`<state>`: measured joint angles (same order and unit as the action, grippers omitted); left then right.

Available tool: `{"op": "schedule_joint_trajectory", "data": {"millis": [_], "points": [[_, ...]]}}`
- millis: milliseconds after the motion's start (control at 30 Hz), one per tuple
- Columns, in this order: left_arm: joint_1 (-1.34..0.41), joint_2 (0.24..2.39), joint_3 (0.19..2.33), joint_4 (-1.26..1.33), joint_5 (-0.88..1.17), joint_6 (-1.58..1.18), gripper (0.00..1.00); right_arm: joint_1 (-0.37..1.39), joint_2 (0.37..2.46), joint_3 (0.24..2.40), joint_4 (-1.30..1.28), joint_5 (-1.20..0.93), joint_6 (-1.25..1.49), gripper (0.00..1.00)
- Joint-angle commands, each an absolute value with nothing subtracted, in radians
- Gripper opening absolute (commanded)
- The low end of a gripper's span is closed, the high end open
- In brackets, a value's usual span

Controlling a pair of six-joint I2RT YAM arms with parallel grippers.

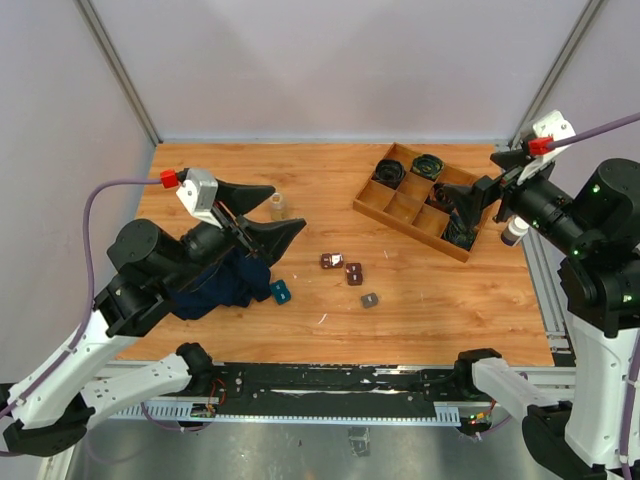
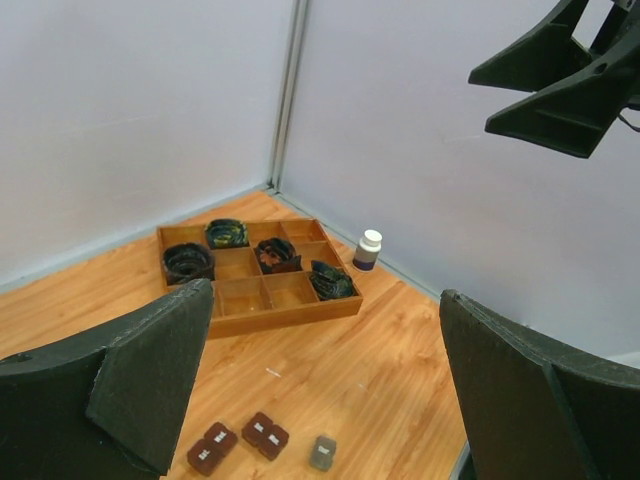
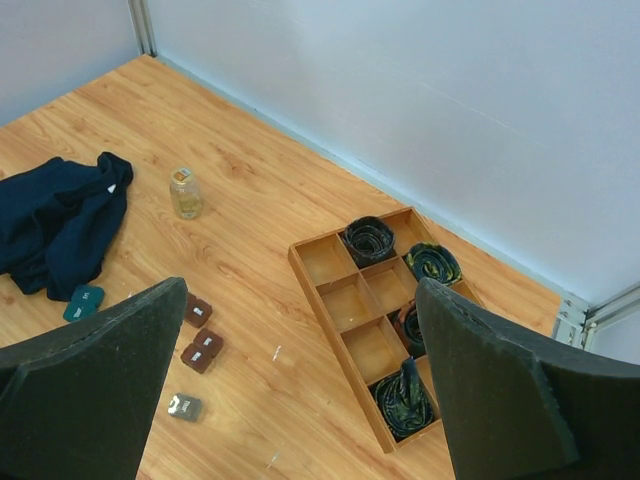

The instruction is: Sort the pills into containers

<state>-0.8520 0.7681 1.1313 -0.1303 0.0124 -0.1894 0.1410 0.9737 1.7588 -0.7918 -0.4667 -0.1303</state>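
Far left of desk [image 1: 430, 310]: dark blue cloth [image 1: 215, 282] lies bunched, partly under the left arm.
Left gripper [image 1: 288, 208]: raised above the desk, fingers wide apart, nothing between them.
Beside cloth: small teal box [image 1: 281, 291] just at the cloth's right edge; small glass bottle [image 1: 278, 205] upright, farther back.
Desk centre: two brown containers [image 1: 332, 261] [image 1: 354, 273] just beside each other, pale marks up; neither is touched. Grey box [image 1: 370, 300] near them, to the right and nearer the arms.
Pills: none I can pick out; a few pale specks on the desk are too small to identify. Container contents cannot be told.
Right rear: wooden tray [image 1: 366, 203] holding coiled dark items in some compartments; not part of the sort.
Right gripper [image 3: 302, 300]: held high over the tray's right end, fingers wide apart, empty.
Far right: white-capped bottle [image 2: 368, 250] upright at the desk edge.
Progress (judgement): sorting not started; both arms away from the containers, every step is left.
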Motion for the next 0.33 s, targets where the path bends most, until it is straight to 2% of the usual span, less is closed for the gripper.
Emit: {"op": "schedule_joint_trajectory", "data": {"millis": [0,300], "points": [[-0.846,0.766,1.150,-0.154,0.008,-0.168,0.99,0.130,0.977,1.784,-0.803,-0.455,-0.146,0.98],[-0.845,0.773,1.163,-0.168,0.000,-0.153,0.99,0.130,0.985,1.780,-0.807,-0.415,-0.180,0.98]]}}
